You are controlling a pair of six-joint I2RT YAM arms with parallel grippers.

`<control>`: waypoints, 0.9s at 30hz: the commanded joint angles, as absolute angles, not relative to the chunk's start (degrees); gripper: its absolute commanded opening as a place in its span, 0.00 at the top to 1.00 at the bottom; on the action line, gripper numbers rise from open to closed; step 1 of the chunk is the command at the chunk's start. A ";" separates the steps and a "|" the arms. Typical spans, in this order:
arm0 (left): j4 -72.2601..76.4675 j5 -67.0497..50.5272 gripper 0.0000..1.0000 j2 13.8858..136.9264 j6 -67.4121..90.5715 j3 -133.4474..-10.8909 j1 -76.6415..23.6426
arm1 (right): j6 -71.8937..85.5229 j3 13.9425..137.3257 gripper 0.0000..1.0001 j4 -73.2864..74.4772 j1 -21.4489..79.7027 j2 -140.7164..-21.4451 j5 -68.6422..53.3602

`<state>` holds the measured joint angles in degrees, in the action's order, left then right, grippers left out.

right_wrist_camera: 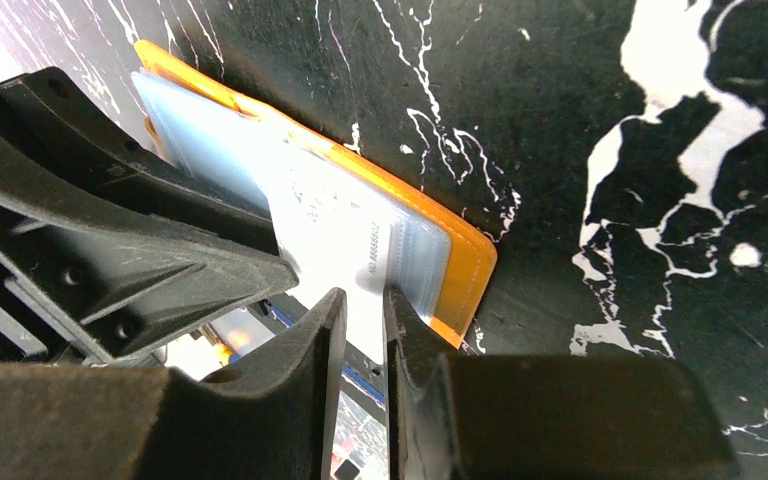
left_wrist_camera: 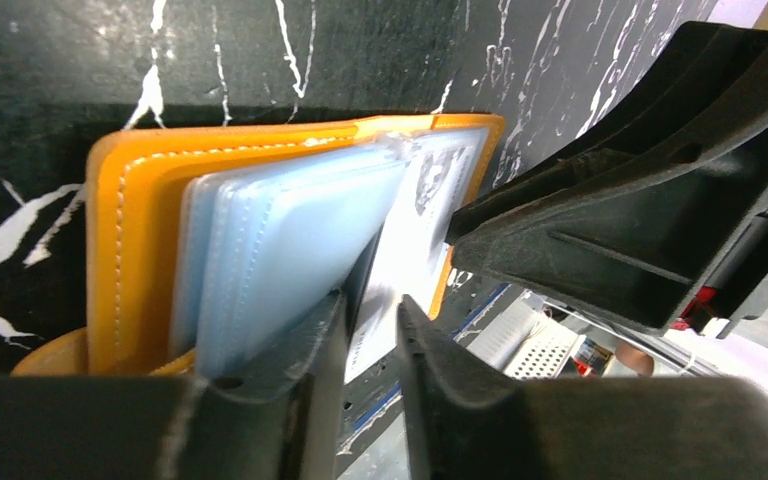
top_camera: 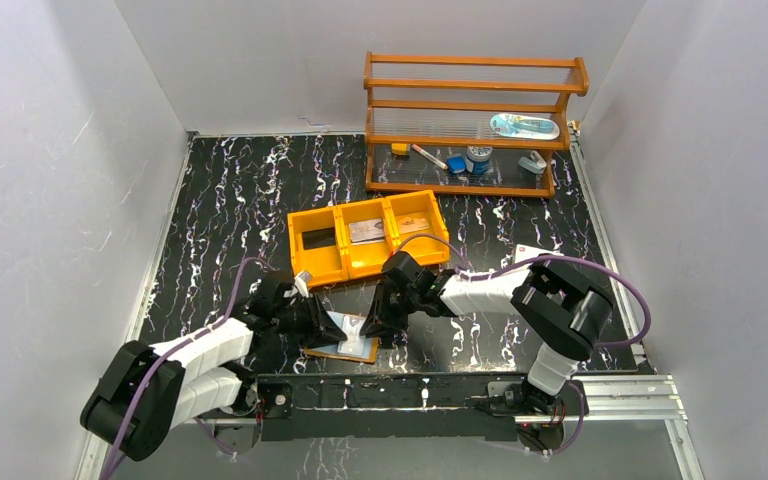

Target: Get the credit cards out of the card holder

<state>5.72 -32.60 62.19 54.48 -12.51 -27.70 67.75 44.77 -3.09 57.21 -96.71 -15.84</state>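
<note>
Just then, the holder (left_wrist_camera: 140,250) lay open on the counter (top_camera: 230,200) on the near side of the tray (top_camera: 320,272), right fingers (right_wrist_camera: 310,350) narrowed onto a whitish card (right_wrist_camera: 330,230) in it, left fingers (left_wrist_camera: 430,360) narrow at its pockets (left_wrist_camera: 280,240), their grip unclear.

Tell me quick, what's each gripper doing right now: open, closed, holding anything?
Left gripper: jaws narrow at the card holder pockets; grip cannot be told.
Right gripper: closed on a whitish card sticking out of the holder.
</note>
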 commanded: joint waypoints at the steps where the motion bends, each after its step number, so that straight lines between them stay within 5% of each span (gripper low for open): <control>1: 7.98 -35.46 0.84 63.16 56.82 -11.07 -28.38 | 66.53 42.30 0.71 0.88 58.00 -99.40 -11.56; 6: 8.47 -35.54 1.00 61.70 57.18 -11.46 -28.36 | 66.53 42.19 0.71 0.97 57.88 -99.40 -11.51; 27: -9.79 -24.76 1.00 51.21 51.77 -17.04 -27.52 | 66.62 41.22 0.72 1.23 57.30 -99.40 -11.10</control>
<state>-5.58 -25.93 52.84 53.25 -14.39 -27.59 68.60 43.99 -4.91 57.01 -96.79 -15.81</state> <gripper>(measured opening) 0.011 0.283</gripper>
